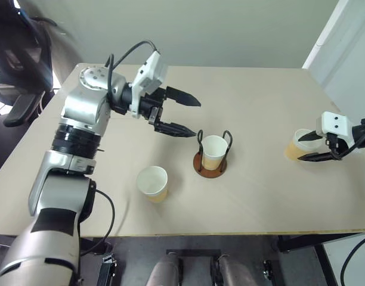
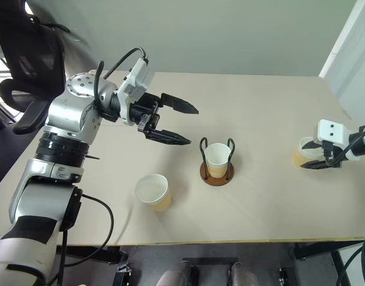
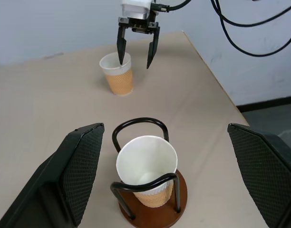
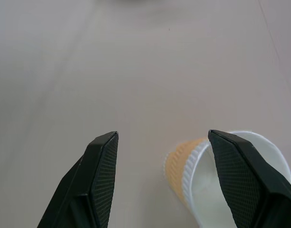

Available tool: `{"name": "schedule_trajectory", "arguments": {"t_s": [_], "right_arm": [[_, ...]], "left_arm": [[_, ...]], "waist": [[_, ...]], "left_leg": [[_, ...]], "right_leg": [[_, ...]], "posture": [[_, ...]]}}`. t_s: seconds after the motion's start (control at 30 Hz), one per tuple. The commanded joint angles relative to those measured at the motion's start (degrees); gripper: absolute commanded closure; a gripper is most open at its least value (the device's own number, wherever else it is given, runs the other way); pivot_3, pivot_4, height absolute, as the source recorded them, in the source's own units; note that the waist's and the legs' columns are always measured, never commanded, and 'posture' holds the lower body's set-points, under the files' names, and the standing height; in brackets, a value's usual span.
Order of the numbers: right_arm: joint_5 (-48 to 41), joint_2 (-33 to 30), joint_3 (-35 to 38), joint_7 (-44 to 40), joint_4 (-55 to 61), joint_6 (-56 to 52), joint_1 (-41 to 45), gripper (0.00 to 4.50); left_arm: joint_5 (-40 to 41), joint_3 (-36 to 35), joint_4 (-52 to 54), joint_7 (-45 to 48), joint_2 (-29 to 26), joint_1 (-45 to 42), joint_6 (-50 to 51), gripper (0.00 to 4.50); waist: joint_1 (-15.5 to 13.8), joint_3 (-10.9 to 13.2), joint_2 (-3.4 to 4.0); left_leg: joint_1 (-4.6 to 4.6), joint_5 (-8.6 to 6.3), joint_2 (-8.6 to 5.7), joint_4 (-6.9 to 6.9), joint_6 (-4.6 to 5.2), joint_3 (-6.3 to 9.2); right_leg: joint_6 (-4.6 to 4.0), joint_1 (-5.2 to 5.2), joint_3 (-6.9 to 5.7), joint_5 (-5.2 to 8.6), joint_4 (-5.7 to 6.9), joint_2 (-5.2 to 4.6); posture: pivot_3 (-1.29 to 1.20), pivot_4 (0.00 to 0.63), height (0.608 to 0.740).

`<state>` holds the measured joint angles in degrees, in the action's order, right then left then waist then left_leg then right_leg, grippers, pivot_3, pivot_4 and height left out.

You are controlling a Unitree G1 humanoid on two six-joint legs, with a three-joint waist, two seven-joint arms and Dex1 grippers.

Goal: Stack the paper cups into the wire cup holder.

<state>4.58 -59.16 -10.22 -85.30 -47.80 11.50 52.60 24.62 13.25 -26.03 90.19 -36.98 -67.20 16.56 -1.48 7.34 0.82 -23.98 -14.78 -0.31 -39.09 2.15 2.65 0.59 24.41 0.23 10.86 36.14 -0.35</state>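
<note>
On your surface [image 1: 260,107]: wire cup holder [image 1: 211,164] at centre, one paper cup [image 1: 214,151] seated inside. Second cup [image 1: 153,183] stands near it — upright, free. Third cup [image 1: 300,145] far right; your right end effector [image 1: 311,147] straddles its rim, fingers apart. Left end effector [image 1: 185,116] hovers wide open beside the holder — empty.
</note>
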Motion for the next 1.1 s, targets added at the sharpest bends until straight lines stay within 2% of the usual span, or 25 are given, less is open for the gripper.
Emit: {"name": "schedule_trajectory", "arguments": {"t_s": [0.03, 0.27, 0.53, 0.63, 0.87, 1.1], "right_arm": [[2.6, -1.0, -0.4, 1.4, -3.6, 4.2, 2.1, 1.42], [8.6, -0.3, -3.2, 5.3, -8.2, 11.8, 3.7, 1.42], [12.2, 1.9, -5.1, 7.7, -11.2, 14.9, 5.4, 1.42], [13.0, 2.8, -5.5, 8.0, -11.8, 15.0, 6.3, 1.95], [14.6, 3.4, -6.8, 7.6, -13.0, 15.2, 8.1, 4.36], [14.0, 2.6, -6.7, 2.9, -10.5, 15.5, 8.7, 4.44]], "left_arm": [[1.1, -2.0, 2.0, 2.3, -0.7, -0.5, -1.0, 0.03], [0.4, -2.7, 1.5, 2.3, -0.7, -0.3, -1.4, 0.03], [0.2, -3.3, 1.1, 2.3, 0.0, 0.0, -2.0, 0.03], [0.3, -3.2, 1.2, 2.3, -0.1, 0.6, -2.7, 0.0], [0.8, -2.2, 1.6, 2.3, -1.0, 1.3, -3.1, 0.0], [2.1, 1.5, 1.1, 2.3, -4.2, 2.4, -4.8, 0.0]], "waist": [[0.0, 0.0, 0.0], [0.2, 0.0, 0.02], [0.3, 0.0, 0.03], [0.3, 0.0, 0.04], [0.2, 0.0, 0.05], [0.3, 0.0, 0.06]], "left_leg": [[0.0, 0.0, 0.0, 0.0, 0.0, 0.01], [0.08, -0.02, 0.01, 0.05, 0.08, 0.02], [0.11, 0.0, 0.01, 0.04, 0.11, 0.04], [0.11, 0.0, 0.0, 0.05, 0.12, 0.04], [0.1, -0.01, 0.01, 0.12, 0.12, 0.04], [0.09, -0.01, 0.01, 0.23, 0.11, 0.05]], "right_leg": [[0.0, 0.0, 0.0, -0.03, 0.0, 0.0], [-0.08, 0.0, -0.01, -0.12, 0.07, 0.0], [-0.13, 0.0, 0.0, -0.14, 0.14, 0.0], [-0.13, 0.0, 0.0, -0.14, 0.13, 0.0], [-0.13, 0.0, -0.01, -0.14, 0.04, 0.0], [-0.13, 0.02, -0.01, -0.14, -0.06, 0.01]], "posture": [[0.0, 0.15, 0.74], [0.0, 0.15, 0.74], [0.0, 0.15, 0.74], [0.0, 0.15, 0.74], [0.0, 0.15, 0.74], [0.0, 0.15, 0.74]]}}
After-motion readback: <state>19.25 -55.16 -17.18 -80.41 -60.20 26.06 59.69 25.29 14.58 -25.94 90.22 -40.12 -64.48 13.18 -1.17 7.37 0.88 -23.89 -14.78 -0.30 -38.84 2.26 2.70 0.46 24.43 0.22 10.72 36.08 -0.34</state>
